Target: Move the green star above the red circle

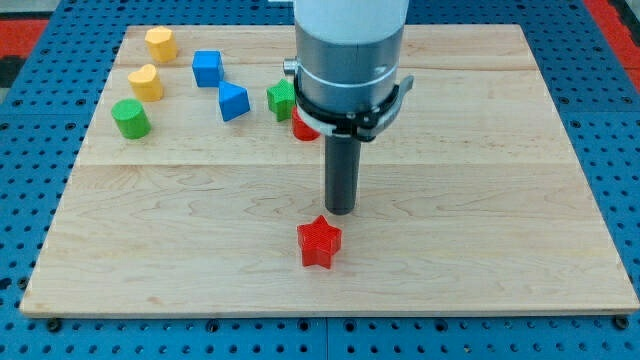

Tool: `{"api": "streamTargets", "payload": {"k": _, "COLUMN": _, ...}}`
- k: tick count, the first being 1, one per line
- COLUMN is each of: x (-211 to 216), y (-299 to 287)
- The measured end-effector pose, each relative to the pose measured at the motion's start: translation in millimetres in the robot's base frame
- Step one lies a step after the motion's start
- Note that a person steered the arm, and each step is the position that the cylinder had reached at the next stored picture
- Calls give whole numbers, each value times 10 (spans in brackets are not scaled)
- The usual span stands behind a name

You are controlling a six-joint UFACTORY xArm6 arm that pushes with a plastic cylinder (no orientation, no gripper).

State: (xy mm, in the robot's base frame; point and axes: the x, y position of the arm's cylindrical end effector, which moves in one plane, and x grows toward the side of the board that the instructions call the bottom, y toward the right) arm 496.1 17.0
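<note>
- The worktop [480,200] is a pale wooden board, and most of it lies bare; the blocks crowd its upper left
- The arm [350,50] comes down from the view's top at the middle, and hides part of what stands behind it
- There is no gripper here, only a dark rod, so nothing can be held; my tip [341,211] rests just above the red star [319,243], near it but seemingly not touching
- The green star [281,98] sits at the arm's left edge, partly covered, well apart from my tip
- A red block [303,126], which I take for the red circle, peeps out just below and right of the green star; its shape is mostly hidden
- So the job looks close to done, or hardly needing much: green already stands a little above red, though skewed to the left
- The star has no long axis to speak of, and its points are too hidden to tell which way it faces
</note>
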Motion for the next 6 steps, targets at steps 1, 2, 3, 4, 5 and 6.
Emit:
{"api": "streamTargets", "payload": {"k": 1, "x": -65, "y": 75}}
{"api": "streamTargets", "payload": {"k": 2, "x": -108, "y": 11}}
{"api": "streamTargets", "payload": {"k": 3, "x": -378, "y": -850}}
{"api": "streamTargets", "payload": {"k": 4, "x": -876, "y": -1211}}
{"api": "streamTargets", "payload": {"k": 5, "x": -1259, "y": -816}}
{"api": "streamTargets", "payload": {"k": 6, "x": -1670, "y": -727}}
